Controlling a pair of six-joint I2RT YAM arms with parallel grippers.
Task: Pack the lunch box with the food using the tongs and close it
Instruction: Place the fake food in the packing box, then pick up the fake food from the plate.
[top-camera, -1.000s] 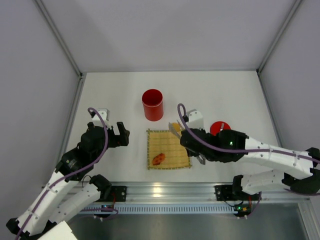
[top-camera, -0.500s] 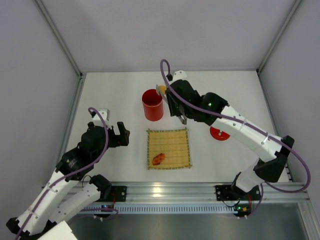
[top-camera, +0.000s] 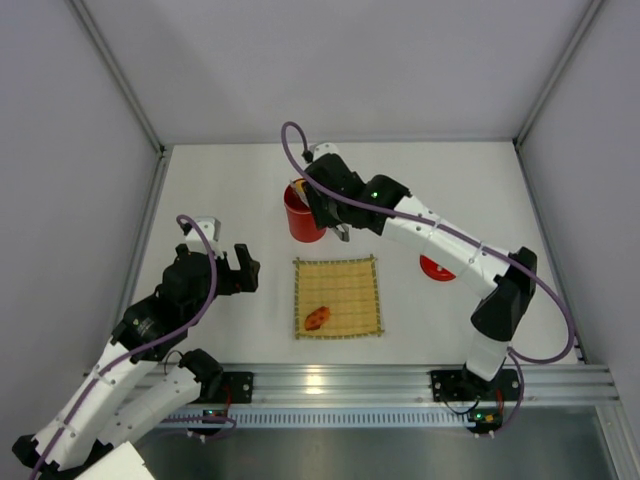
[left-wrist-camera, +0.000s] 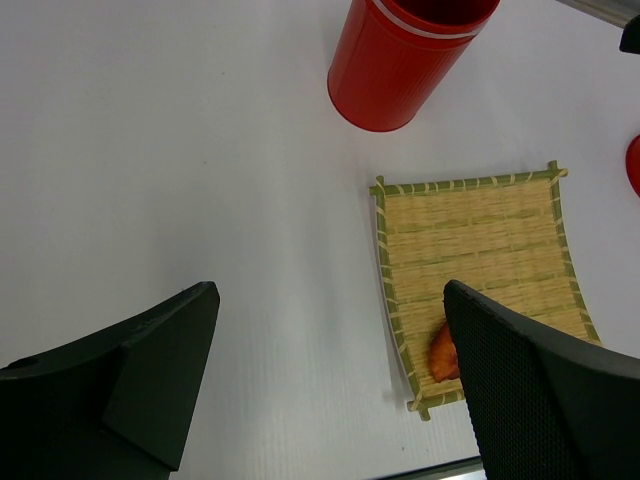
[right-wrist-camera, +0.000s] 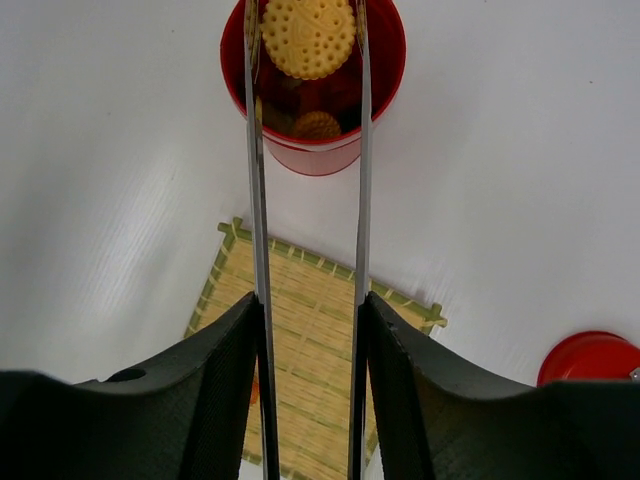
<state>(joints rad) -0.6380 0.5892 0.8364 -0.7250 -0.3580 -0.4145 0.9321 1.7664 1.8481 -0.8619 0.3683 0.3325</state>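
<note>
The red lunch box (top-camera: 303, 224) stands open behind the bamboo mat (top-camera: 340, 290). My right gripper (top-camera: 327, 200) is shut on the silver tongs (right-wrist-camera: 255, 200), its fingers pressed against both arms. Between the tong tips, a yellow round biscuit (right-wrist-camera: 308, 35) hangs over the mouth of the lunch box (right-wrist-camera: 315, 155). More food (right-wrist-camera: 317, 125) lies inside. I cannot tell whether the tips still pinch the biscuit. One red-orange slice (top-camera: 318, 317) lies on the mat's near left part. My left gripper (left-wrist-camera: 330, 295) stands open over bare table, left of the mat.
The red lid (top-camera: 438, 267) lies on the table right of the mat, and its edge shows in the right wrist view (right-wrist-camera: 592, 358). Grey walls close the table on three sides. An aluminium rail (top-camera: 330, 380) runs along the near edge.
My right arm has swung from over the mat back and left to above the lunch box, carrying the yellow biscuit in the tongs. The left arm has not moved.
</note>
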